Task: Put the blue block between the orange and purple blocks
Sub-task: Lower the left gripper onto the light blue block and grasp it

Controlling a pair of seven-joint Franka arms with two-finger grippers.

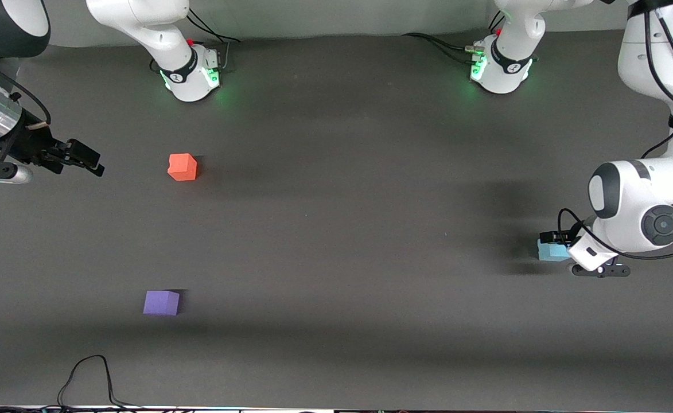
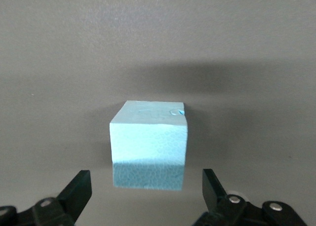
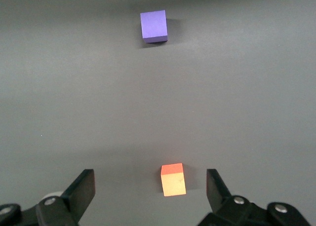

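Note:
The blue block sits on the dark table at the left arm's end, partly hidden by the left arm's hand. My left gripper is open and low over it. In the left wrist view the blue block lies between and just ahead of the spread fingertips of the left gripper, untouched. The orange block sits toward the right arm's end. The purple block lies nearer the front camera than it. My right gripper is open and empty, waiting high above the table. The right wrist view shows the right gripper, the orange block and the purple block.
The two arm bases stand along the table's edge farthest from the front camera. A black cable loops on the table near the front edge, close to the purple block. Bare dark mat lies between the blocks.

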